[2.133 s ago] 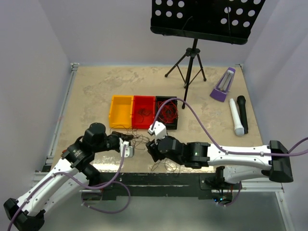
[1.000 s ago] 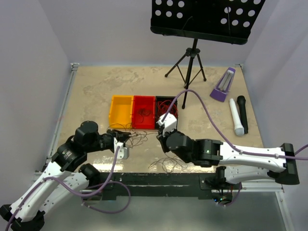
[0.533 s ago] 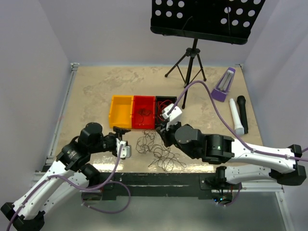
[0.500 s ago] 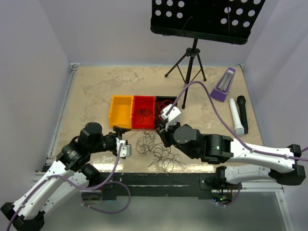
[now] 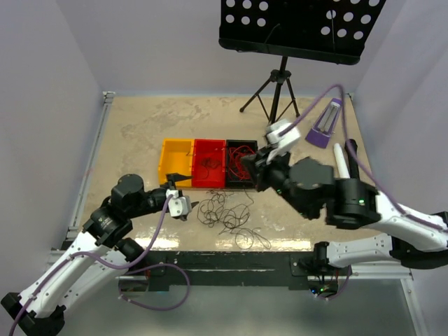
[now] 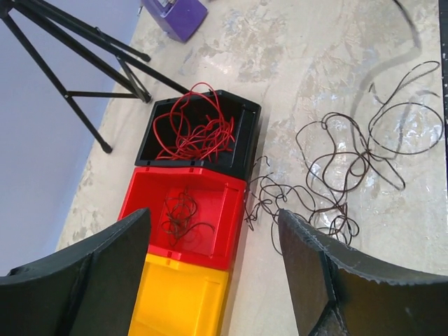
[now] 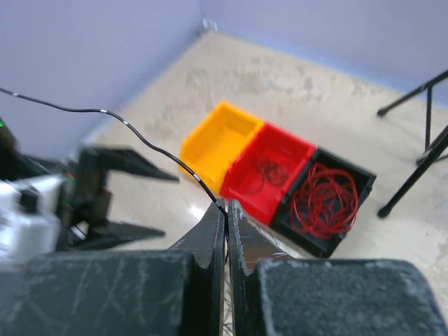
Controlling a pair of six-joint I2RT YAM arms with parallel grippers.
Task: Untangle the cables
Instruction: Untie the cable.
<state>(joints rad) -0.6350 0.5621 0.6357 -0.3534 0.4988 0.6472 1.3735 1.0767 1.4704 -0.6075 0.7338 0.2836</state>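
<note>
A loose tangle of dark cables [image 5: 227, 213] lies on the table in front of the bins; the left wrist view shows it as thin loops [image 6: 350, 161]. Red cables [image 5: 243, 164] fill the black bin [image 6: 210, 94]. A small dark cable [image 6: 180, 213] lies in the red bin [image 5: 210, 143]. My left gripper [image 5: 183, 196] stands open and empty left of the tangle, its fingers [image 6: 329, 280] wide apart. My right gripper [image 7: 225, 206] is raised near the black bin and shut on one thin black cable [image 7: 140, 136] that trails off to the left.
An empty yellow bin [image 5: 175, 161] sits left of the red one. A music stand's tripod [image 5: 276, 98] stands at the back. A purple device [image 5: 324, 124], a white microphone [image 5: 343, 171] and a black microphone [image 5: 353, 162] lie at the right.
My left gripper has opened and let go of the cables. The right arm has risen and swung back to the right with a black cable. The tangle has spread out on the table.
</note>
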